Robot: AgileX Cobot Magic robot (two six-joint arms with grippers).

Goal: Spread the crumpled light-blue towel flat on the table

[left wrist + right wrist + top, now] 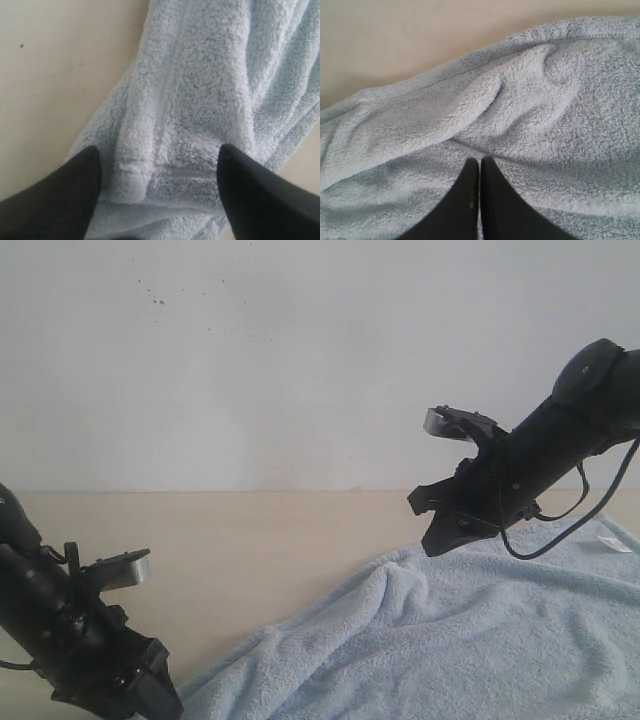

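Spread wide and empty, the left gripper (159, 150) is hovering over the hemmed end of the rumpled towel (450, 640) on the table (250, 540) while the right gripper (480, 161), pinched together on nothing, is hanging above its folds; grasping seems next, needing only the left gripper on the towel's end.

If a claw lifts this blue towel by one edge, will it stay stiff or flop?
Probably floppy: the towel lies in soft folds, so it would likely drape rather than hold shape. Its fluffy pile looks grippy, so slipping from a pinch seems unlikely. Pushed, it would probably bunch up on the smooth table.
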